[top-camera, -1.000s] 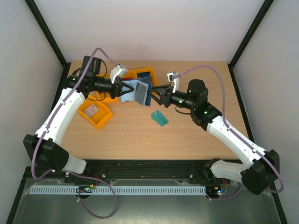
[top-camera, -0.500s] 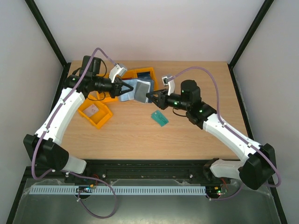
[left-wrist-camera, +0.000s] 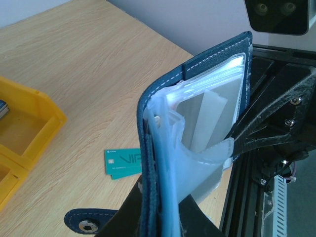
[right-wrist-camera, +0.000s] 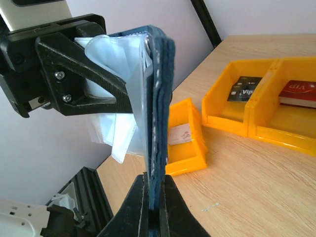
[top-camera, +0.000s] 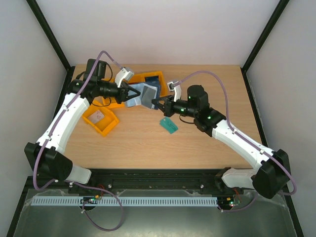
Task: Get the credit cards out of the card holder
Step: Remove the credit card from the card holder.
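Observation:
The card holder (top-camera: 146,95), navy outside with clear sleeves, hangs in the air between both grippers over the back of the table. My left gripper (top-camera: 133,94) is shut on its sleeves and spine (left-wrist-camera: 157,163). My right gripper (top-camera: 157,102) is shut on the navy cover edge (right-wrist-camera: 159,123). A pale grey card (left-wrist-camera: 205,121) sits in a sleeve. The clasp tab (left-wrist-camera: 89,224) hangs loose. Credit cards lie in orange bins: a dark one (right-wrist-camera: 242,89), a red one (right-wrist-camera: 298,91) and a pale one (right-wrist-camera: 180,134).
Two overlapping teal cards lie on the wood below the grippers, also in the left wrist view (left-wrist-camera: 121,162). An orange bin (top-camera: 101,121) stands at the left and a twin orange bin (top-camera: 157,75) at the back.
My right gripper has moved left to the card holder and closed on its cover edge. The left gripper has kept hold of the holder in the same place.

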### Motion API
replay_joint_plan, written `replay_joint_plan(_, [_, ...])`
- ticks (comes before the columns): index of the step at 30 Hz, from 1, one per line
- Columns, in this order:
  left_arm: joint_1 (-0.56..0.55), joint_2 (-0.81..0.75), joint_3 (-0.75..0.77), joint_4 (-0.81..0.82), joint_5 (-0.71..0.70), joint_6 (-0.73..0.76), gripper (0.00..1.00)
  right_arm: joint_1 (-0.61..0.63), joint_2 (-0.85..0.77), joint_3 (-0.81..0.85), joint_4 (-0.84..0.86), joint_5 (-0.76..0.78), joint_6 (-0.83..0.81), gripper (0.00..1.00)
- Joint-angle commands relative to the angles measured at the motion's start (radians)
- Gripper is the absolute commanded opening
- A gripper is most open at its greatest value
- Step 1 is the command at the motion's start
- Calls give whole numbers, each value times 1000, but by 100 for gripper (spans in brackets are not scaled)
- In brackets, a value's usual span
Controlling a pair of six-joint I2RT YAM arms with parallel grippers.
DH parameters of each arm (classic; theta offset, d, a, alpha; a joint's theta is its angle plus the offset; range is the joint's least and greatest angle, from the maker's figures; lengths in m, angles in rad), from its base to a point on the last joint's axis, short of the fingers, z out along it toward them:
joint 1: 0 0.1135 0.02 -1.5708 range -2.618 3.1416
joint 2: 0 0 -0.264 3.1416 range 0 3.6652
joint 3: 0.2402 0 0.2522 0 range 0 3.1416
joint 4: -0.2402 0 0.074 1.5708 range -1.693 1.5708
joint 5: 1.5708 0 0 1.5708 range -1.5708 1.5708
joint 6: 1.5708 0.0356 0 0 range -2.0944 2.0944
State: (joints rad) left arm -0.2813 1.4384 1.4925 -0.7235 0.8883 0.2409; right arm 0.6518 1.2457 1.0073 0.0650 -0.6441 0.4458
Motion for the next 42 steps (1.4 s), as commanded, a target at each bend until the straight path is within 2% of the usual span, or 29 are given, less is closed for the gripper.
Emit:
replay_joint_plan(1, [-32,-27,-8,10,56,1,2,17,41,40,77,-23,30,2])
replay_joint_plan(4, [-42,-26,-19,16,52,0,2,26,54,38,119,-38,55,2])
replay_joint_plan(8, [-45,-27,-21,10,62,6,2,29,55,35,129,-23,62,16])
replay_joint_plan(13, [-33,-30,21,-23,44,25,2,14,10,24,76,11,34,17])
replay_joint_plan(17, [-32,-35,55,-54,0,47,2,0,-26,11,25,1,-6,30])
replay_joint_plan(19, [-31,-36,65,-60,-6,52,2,-9,-52,4,2,1,-28,33])
replay_joint_plan(25, [-31,-35,78,-63,-6,52,2,-35,-107,-7,-62,22,-62,35])
replay_joint_plan(34, [-32,-30,92,-62,-14,51,2,-40,-103,-12,-84,9,-76,35])
replay_joint_plan(39, [-32,-23,97,-59,-15,50,2,-40,-101,-11,-114,15,-96,45])
replay_joint_plan(42, [-32,-22,97,-55,-9,45,2,-40,-96,-4,-122,12,-99,46])
